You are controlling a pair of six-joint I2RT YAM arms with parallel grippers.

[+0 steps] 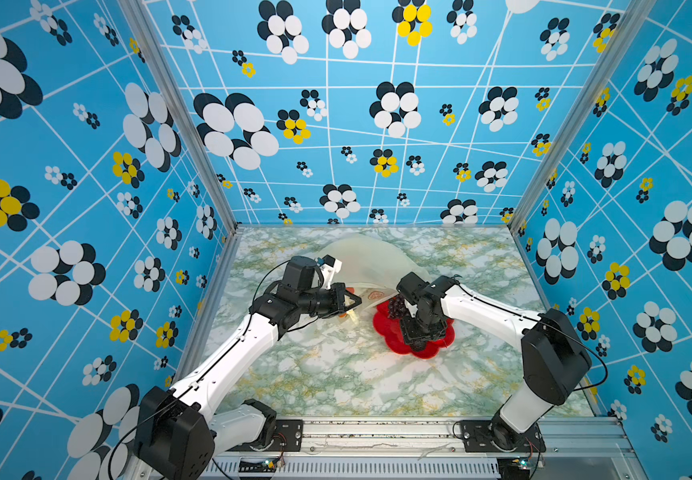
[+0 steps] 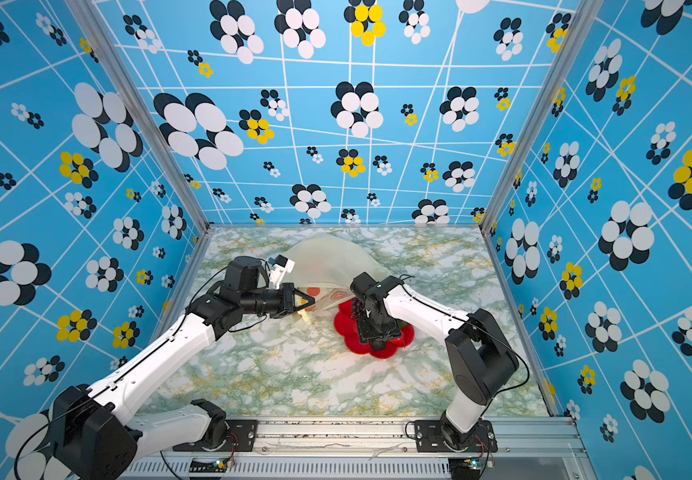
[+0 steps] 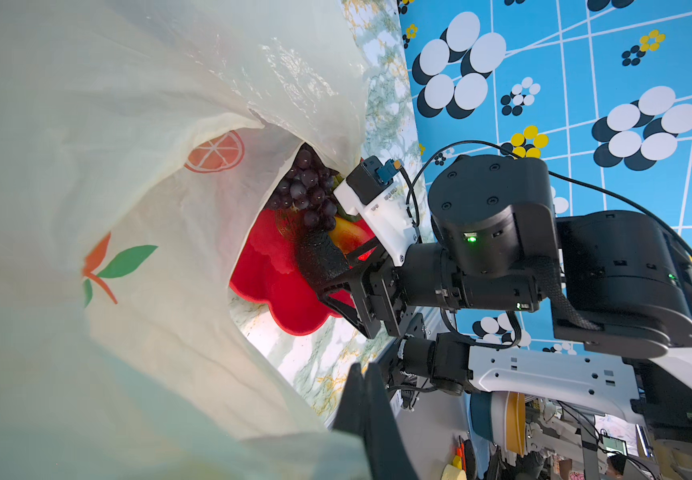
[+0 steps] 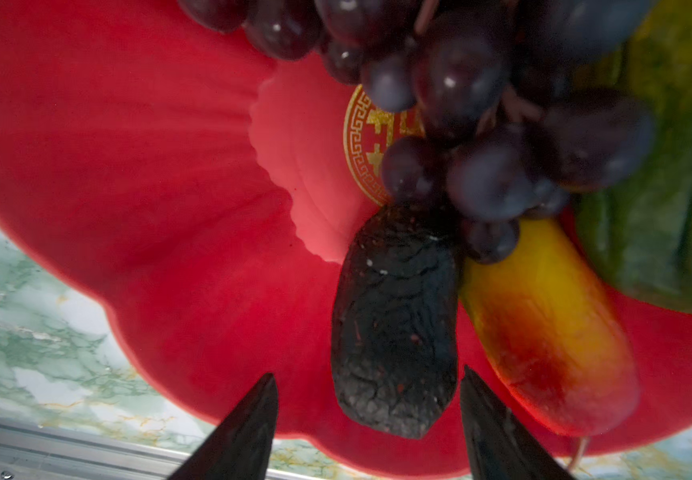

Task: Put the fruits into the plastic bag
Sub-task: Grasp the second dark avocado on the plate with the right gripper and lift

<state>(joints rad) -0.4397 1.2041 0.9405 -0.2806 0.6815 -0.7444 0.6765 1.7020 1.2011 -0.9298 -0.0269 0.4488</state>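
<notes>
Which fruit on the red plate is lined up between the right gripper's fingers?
The black bumpy fruit; the grape bunch, yellow-red fruit and green fruit lie beyond or beside it.

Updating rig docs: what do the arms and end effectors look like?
The left arm and right arm match: white shell links, black joint housings, black cable looping alongside. The left end effector and right end effector: black, pointed fingers on triangular struts, white camera mount behind each. Green light on the right wrist motor.
</notes>
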